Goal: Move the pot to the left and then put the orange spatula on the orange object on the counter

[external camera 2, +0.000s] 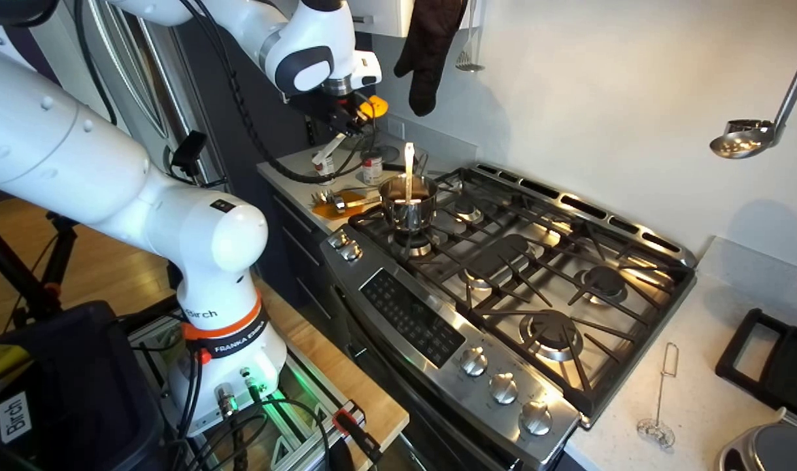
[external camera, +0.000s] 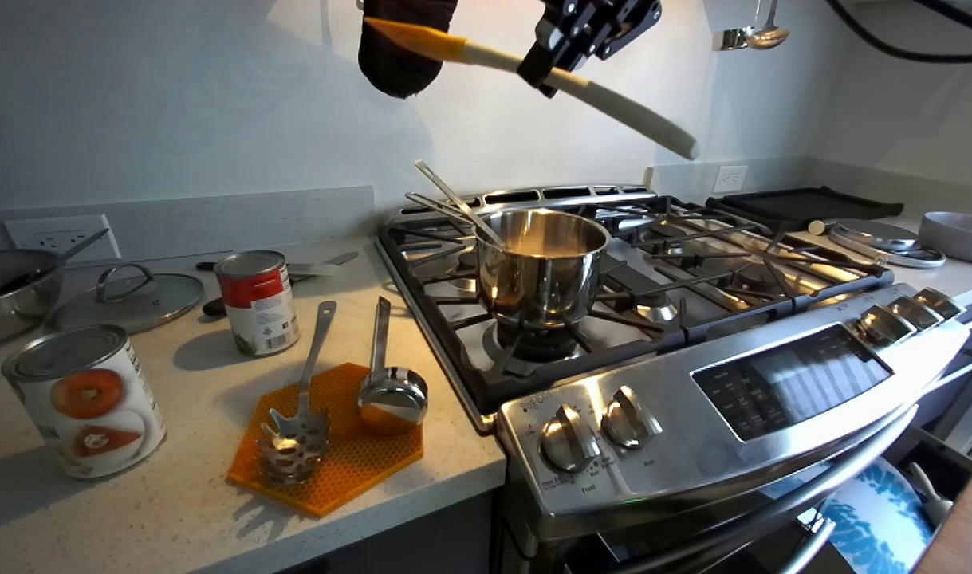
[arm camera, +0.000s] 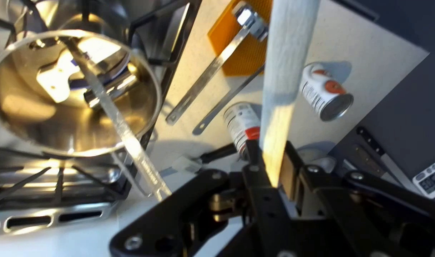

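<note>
The steel pot stands on the stove's burner beside the left counter; it also shows in an exterior view and the wrist view. A metal utensil leans in it. My gripper is shut on the pale handle of the orange spatula and holds it high above the pot and stove, tilted, orange head up and left. In the wrist view the handle rises between the fingers; the head is out of view there. The orange mat lies on the counter with two grey metal scoops on it.
A slotted spoon and a ladle rest on the mat. Tin cans, a glass lid and a bowl stand on the counter. A dark oven mitt hangs on the wall.
</note>
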